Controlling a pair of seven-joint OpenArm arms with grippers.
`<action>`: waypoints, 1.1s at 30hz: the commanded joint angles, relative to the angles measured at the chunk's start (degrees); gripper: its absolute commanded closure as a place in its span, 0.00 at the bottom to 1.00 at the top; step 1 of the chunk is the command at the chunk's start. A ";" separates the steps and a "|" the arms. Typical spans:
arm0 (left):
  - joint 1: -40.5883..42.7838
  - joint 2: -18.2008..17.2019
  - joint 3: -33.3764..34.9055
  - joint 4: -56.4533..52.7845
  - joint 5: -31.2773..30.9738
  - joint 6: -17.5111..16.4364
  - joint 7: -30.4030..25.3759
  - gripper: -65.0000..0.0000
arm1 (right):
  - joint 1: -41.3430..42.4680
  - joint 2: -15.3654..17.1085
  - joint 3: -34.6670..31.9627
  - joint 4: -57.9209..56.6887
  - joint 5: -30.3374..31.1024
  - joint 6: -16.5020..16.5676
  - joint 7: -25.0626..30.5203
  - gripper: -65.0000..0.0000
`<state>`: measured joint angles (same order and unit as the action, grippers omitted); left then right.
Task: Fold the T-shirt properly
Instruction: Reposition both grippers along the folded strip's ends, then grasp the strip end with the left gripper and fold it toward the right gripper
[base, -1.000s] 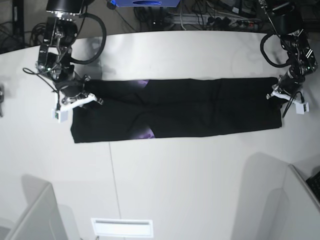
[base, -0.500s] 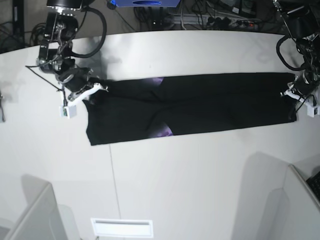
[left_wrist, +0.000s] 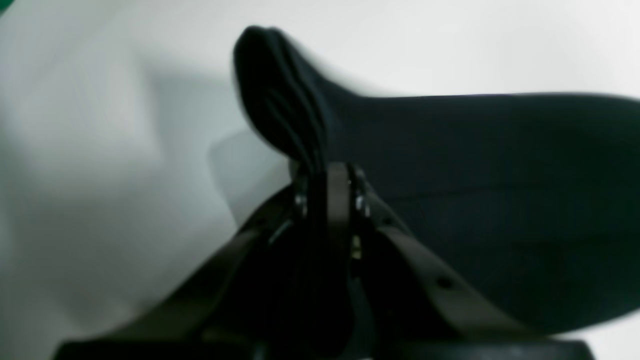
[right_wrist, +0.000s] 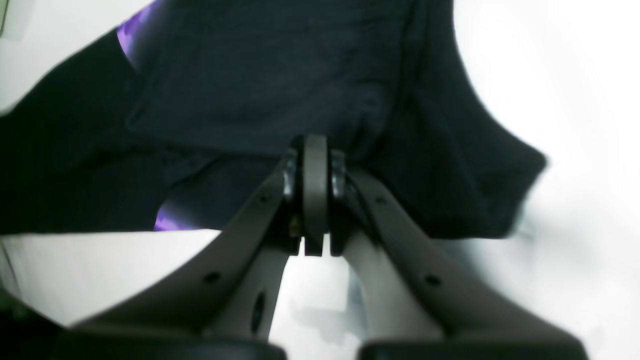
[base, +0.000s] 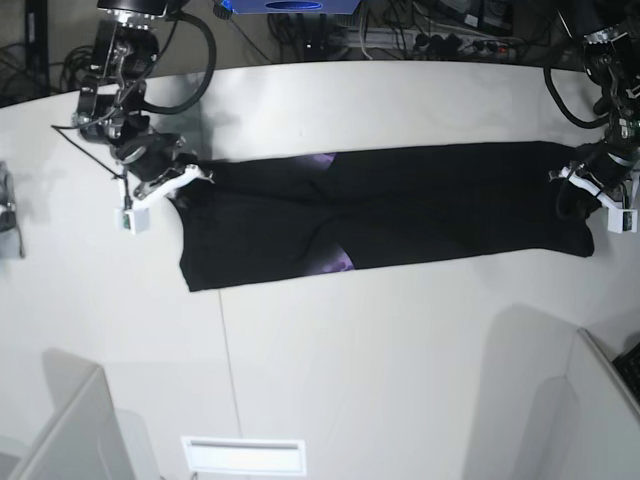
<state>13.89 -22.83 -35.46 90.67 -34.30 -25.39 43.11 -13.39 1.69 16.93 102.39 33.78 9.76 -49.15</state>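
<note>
The black T-shirt (base: 400, 205) lies folded into a long strip across the white table (base: 350, 350), with purple print (base: 335, 262) showing at a fold. My left gripper (base: 585, 190) is shut on the strip's right end; in the left wrist view the gripper (left_wrist: 330, 170) pinches a bunched black edge (left_wrist: 280, 100) raised off the table. My right gripper (base: 190, 180) is shut on the strip's far left corner; the right wrist view shows it (right_wrist: 312, 150) clamped on black cloth (right_wrist: 280, 75) beside purple print (right_wrist: 132, 35).
Cables and a blue device (base: 290, 6) lie beyond the table's far edge. Grey panels stand at the near left (base: 70, 430) and near right (base: 560, 400). A white slotted plate (base: 243, 455) sits at the near edge. A small object (base: 6, 215) is at the left edge.
Both grippers have dragged the shirt strip to the right in the base view, keeping it stretched. Most of the shift happened in the first half second.
</note>
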 joint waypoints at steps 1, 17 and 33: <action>0.13 -0.77 -0.45 2.73 -0.11 1.17 -1.31 1.00 | 0.77 0.46 0.96 1.30 0.46 0.48 1.10 1.00; -1.98 6.43 14.50 12.93 -0.11 8.55 4.58 1.00 | 1.74 0.90 6.76 0.86 0.46 0.66 1.10 1.00; -9.27 10.04 29.09 7.83 -0.11 14.00 4.76 1.00 | 1.74 0.90 6.76 0.86 0.37 0.66 1.10 1.00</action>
<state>5.32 -12.56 -6.22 97.67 -33.32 -11.68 49.01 -12.27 2.11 23.53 102.37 33.39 9.93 -49.15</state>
